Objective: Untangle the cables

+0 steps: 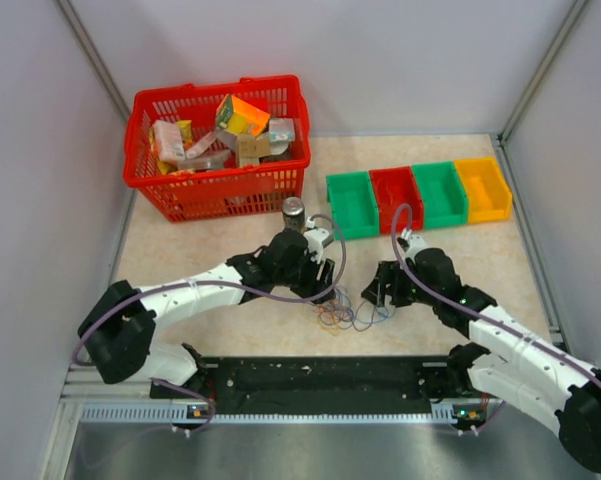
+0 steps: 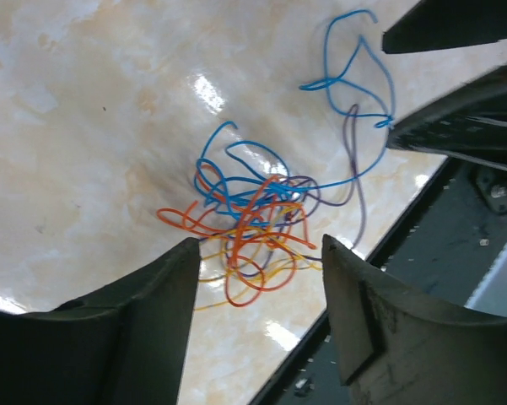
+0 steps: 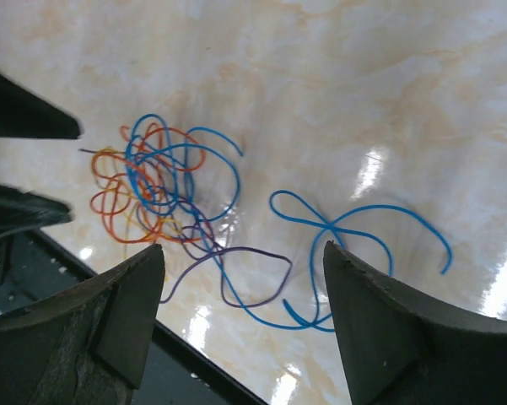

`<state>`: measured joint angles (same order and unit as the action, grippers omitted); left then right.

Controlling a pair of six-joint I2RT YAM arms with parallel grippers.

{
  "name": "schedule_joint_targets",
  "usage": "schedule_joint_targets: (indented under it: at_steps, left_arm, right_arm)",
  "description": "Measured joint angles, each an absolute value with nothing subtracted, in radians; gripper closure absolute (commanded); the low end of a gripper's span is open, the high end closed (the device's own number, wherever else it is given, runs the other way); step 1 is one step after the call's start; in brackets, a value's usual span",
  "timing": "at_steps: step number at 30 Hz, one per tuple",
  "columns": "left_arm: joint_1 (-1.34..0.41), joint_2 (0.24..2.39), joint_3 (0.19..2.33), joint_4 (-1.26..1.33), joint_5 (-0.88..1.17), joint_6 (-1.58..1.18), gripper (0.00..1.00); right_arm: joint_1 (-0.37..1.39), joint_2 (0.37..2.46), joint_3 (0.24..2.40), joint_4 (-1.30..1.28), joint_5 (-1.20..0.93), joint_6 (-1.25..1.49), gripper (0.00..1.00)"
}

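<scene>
The cables lie on the table between my two grippers, close to the near edge. In the left wrist view they are a loose tangle of orange-red, blue, yellow and purple wires, with a blue loop trailing away. My left gripper hangs open just above the orange loops and grips nothing. In the right wrist view the tangle sits at the left and a long blue strand and a purple loop spread to the right. My right gripper stands open over those strands, holding nothing.
A red basket full of boxes stands at the back left, with a dark can in front of it. Green, red, green and yellow bins line the back right. A black rail runs along the near edge.
</scene>
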<state>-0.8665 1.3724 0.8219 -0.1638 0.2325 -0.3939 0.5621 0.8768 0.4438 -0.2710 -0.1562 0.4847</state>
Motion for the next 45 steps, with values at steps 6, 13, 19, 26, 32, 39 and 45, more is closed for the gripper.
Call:
schedule_joint_targets:
  at_steps: [6,13,19,26,32,39,45]
  left_arm:
    - [-0.867,1.455,0.822,-0.165,0.215,-0.330,0.53]
    - [-0.867,1.499,0.823,-0.144,0.246,-0.319,0.94]
    - [-0.870,1.466,0.829,-0.147,0.228,-0.324,1.00]
    - [-0.871,1.206,0.846,-0.204,0.207,-0.315,1.00]
    - [-0.871,0.962,0.905,-0.226,0.154,-0.303,1.00]
    - [-0.871,0.711,0.914,-0.183,-0.024,-0.305,1.00]
    - [-0.871,0.659,0.914,-0.191,-0.202,-0.309,1.00]
  right_arm:
    - [0.562,0.848,0.312,-0.109,-0.276,0.572,0.27]
    - [0.562,0.889,0.258,-0.004,-0.320,0.653,0.30]
    - [0.562,1.002,0.256,0.064,-0.326,0.694,0.32]
    - [0.562,1.050,0.256,0.097,-0.281,0.738,0.40]
    - [0.562,1.050,0.253,0.088,-0.197,0.756,0.72]
    - [0.562,1.047,0.244,0.047,-0.128,0.762,1.00]
    - [0.562,0.975,0.244,-0.038,-0.065,0.751,1.00]
